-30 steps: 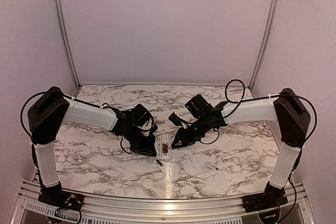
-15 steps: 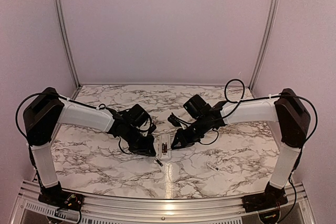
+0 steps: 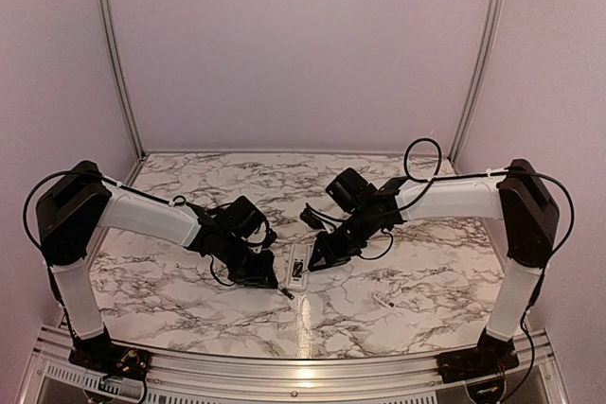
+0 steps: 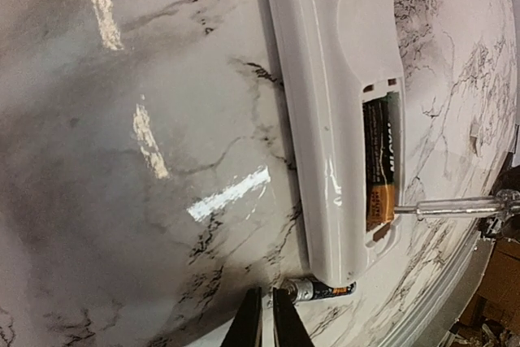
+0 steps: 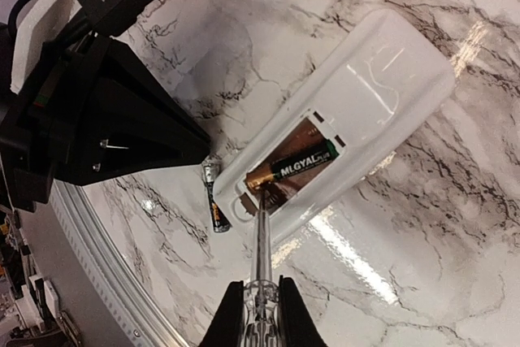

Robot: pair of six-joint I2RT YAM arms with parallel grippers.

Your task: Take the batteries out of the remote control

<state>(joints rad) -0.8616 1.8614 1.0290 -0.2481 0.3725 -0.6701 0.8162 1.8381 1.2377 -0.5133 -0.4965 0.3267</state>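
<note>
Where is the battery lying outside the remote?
In the top view, the loose battery lies on the table just left of the remote control's near end.

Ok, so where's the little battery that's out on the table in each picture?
Top external: the loose battery lies near the middle, just below the remote control.
Left wrist: bottom middle, under the remote's end.
Right wrist: left of centre, beside the remote's open end.
Shared landmark: the remote's open compartment, with the other battery inside.
</note>
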